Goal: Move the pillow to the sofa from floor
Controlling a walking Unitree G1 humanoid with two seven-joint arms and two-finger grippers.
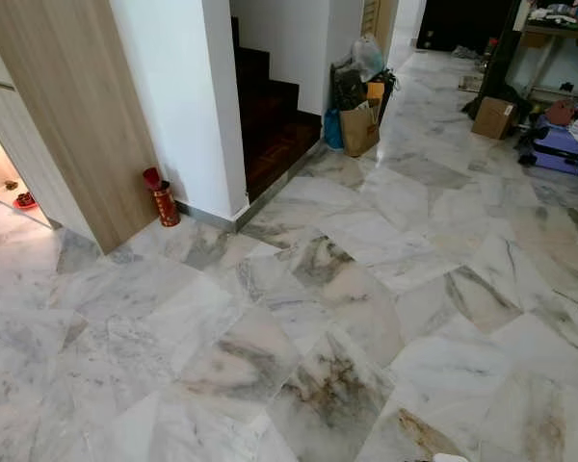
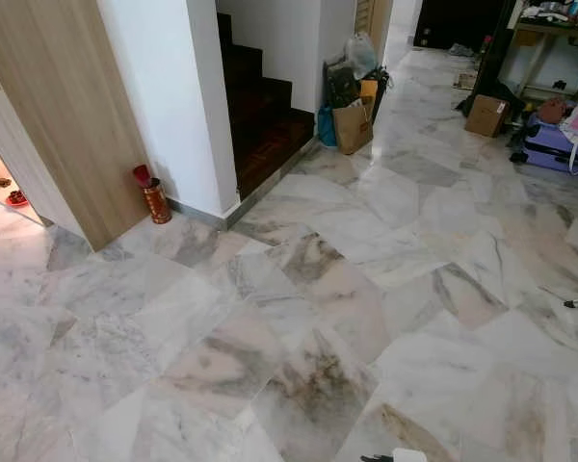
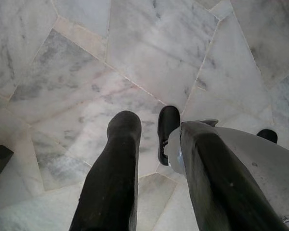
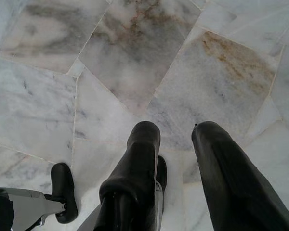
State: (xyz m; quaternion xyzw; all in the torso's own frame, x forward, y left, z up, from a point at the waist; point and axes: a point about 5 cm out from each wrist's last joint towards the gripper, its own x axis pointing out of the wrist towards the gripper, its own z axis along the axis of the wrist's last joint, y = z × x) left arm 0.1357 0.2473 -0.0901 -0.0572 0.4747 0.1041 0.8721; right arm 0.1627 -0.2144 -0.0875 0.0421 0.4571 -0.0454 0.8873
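Observation:
Both eye views look down on a bare marble floor (image 1: 347, 289); I see no pillow or sofa in them. My left gripper (image 3: 159, 126) hangs over the marble tiles, its two black fingers (image 3: 120, 163) apart with nothing between them. My right gripper (image 4: 176, 129) hangs the same way above the floor, open and empty, with its fingers (image 4: 135, 163) pointing down at the tiles. Silver and black parts of my own body (image 3: 241, 159) show beside the left gripper's fingers.
A wood-panelled wall (image 1: 72, 115) and a white pillar (image 1: 178, 96) stand at the left, with a red canister (image 1: 164, 204) at their foot. Dark stairs (image 1: 270, 125) rise behind. Bags (image 1: 358, 125), a cardboard box (image 1: 493, 117) and a purple suitcase (image 1: 566, 146) crowd the far right.

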